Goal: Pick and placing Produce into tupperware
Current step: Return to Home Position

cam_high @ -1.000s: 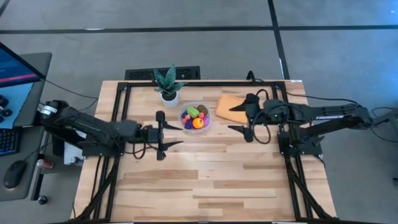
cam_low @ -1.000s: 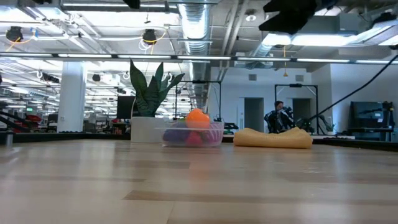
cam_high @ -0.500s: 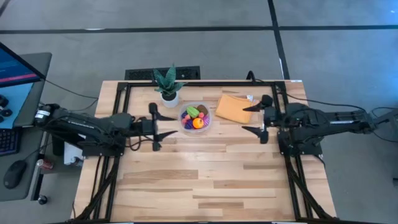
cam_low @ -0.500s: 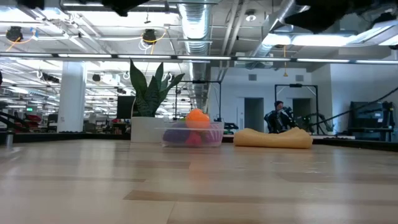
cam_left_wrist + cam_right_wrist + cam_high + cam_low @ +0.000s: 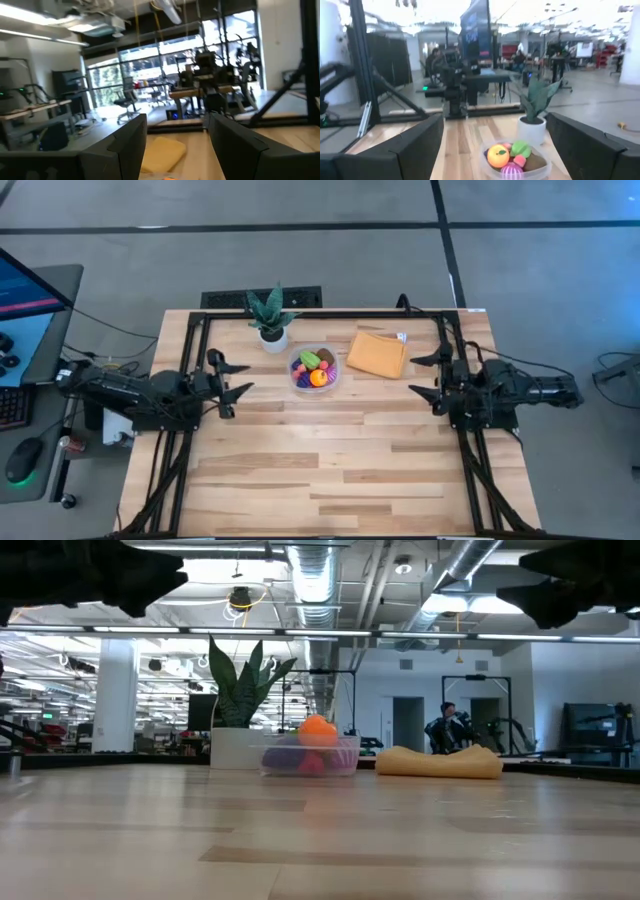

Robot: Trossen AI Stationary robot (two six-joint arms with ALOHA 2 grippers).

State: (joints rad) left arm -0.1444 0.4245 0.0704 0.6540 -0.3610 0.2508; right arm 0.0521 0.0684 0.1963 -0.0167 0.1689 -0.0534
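Even overhead light on table (image 5: pixel 330 470) | ceiling lights (image 5: pixel 470 602) glare upper right, low view | bright windows (image 5: pixel 145 70) backlight left wrist view

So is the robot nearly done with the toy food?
Looks done: the produce sits piled in the tupperware, and I see none outside it. The left gripper and right gripper are open and empty at the table sides. Nothing left to pick.
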